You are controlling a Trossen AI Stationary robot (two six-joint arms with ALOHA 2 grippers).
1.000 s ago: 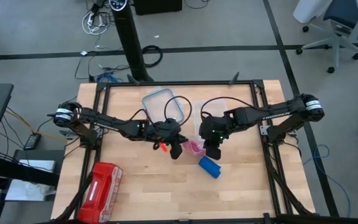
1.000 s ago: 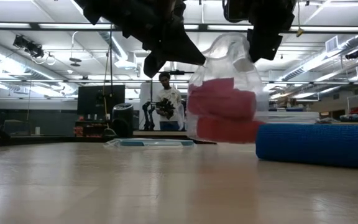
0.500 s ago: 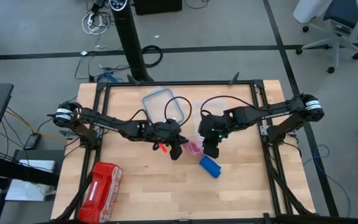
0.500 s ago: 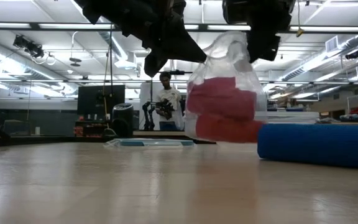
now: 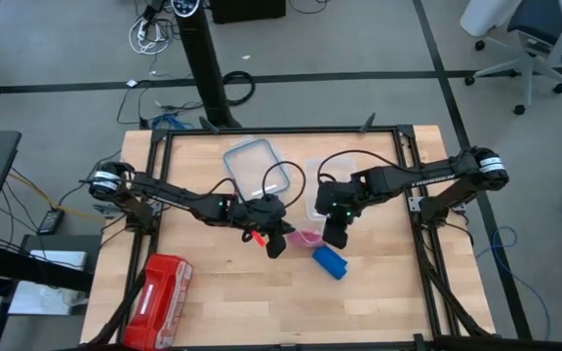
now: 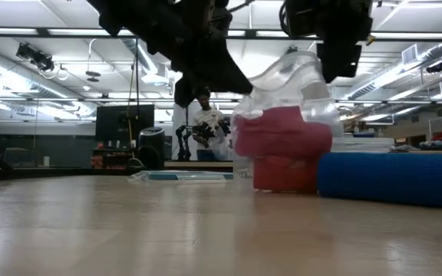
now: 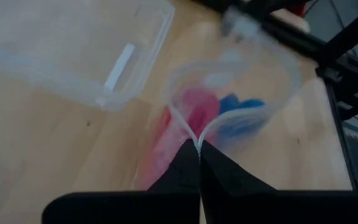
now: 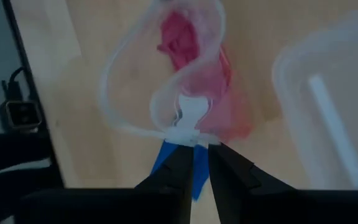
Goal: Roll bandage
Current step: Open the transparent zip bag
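Bandage rolled, on table, long axis 10-to-4, just at 6 o'clock of right gripper, the nearer one. Both grippers, left gripper too, pinch clear bag rim.

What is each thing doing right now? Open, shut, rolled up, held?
Bag: open, held by both grippers.
Pink rolls: inside bag.
Bandage: rolled, lying on table.
Lid: lying flat, off box.
Box: open.
Red pack: lying flat.
Left gripper: shut on bag.
Right gripper: shut on bag.
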